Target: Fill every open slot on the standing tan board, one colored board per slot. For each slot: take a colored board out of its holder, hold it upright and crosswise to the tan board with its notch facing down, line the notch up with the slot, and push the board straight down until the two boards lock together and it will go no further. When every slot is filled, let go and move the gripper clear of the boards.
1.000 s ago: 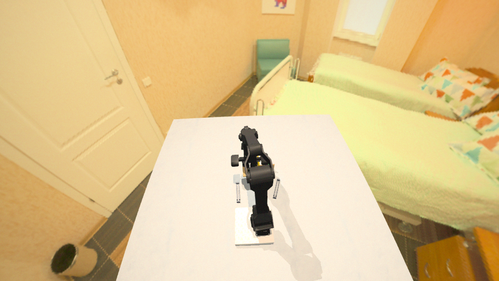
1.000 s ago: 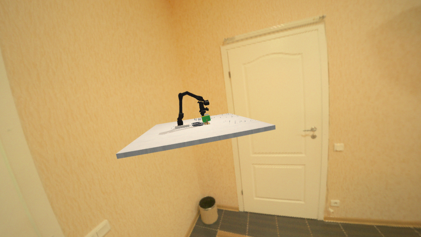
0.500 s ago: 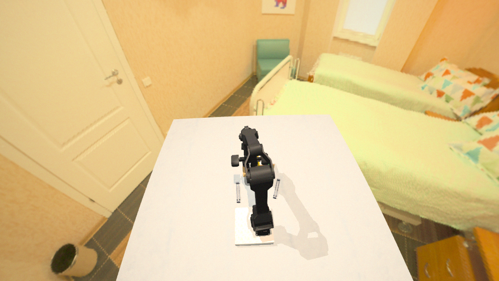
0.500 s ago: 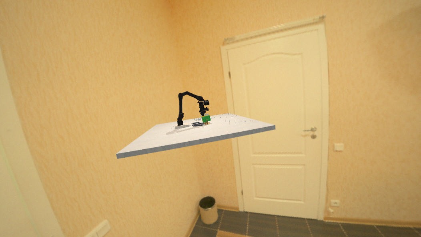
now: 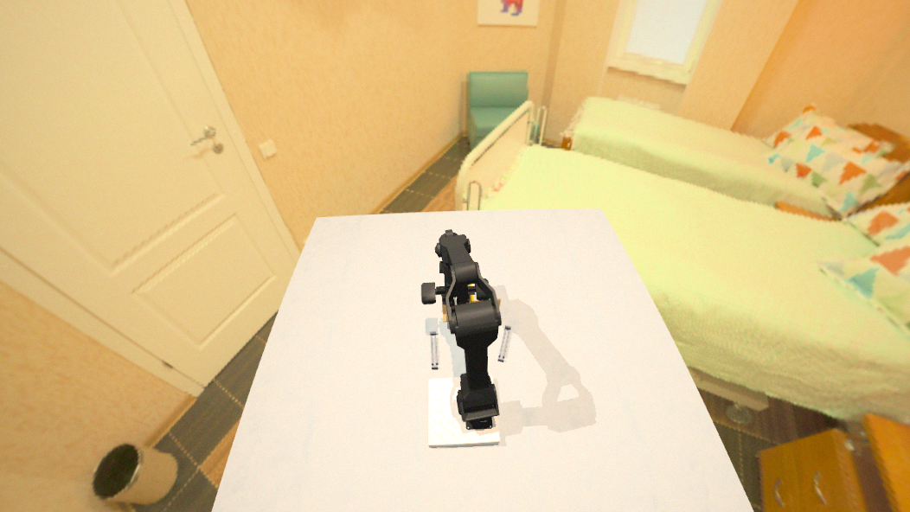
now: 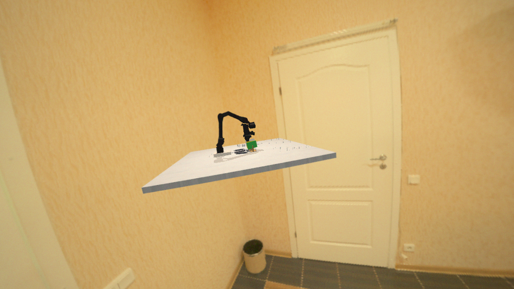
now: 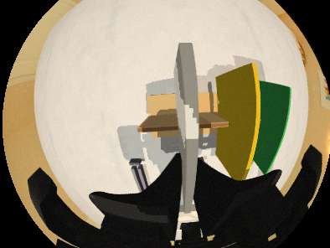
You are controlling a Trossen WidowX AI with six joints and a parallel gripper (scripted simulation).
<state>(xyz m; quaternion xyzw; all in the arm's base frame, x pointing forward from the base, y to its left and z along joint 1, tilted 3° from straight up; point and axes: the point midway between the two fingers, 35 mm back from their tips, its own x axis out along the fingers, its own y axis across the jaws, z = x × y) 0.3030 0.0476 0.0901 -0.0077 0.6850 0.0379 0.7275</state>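
Note:
My gripper (image 7: 183,157) (image 6: 247,139) is shut on a grey board (image 7: 187,96) (image 6: 251,139), held upright and crosswise over the tan board (image 7: 157,122) in the wrist view. The grey board's top shows above the green board's in the exterior view. Its notch is hidden, and I cannot tell whether it touches the tan board. A yellow board (image 7: 237,121) stands upright and crosswise at the tan board, right of the grey one. A green board (image 7: 275,117) (image 6: 251,145) stands upright beyond the yellow one. The arm covers most of the boards in the top view.
A slim holder (image 5: 432,349) (image 7: 139,176) lies left of the arm, and another holder (image 5: 503,342) lies right of it; no board shows in either. The arm stands at a white base plate (image 5: 443,423) on the white table (image 5: 573,254) (image 6: 201,167).

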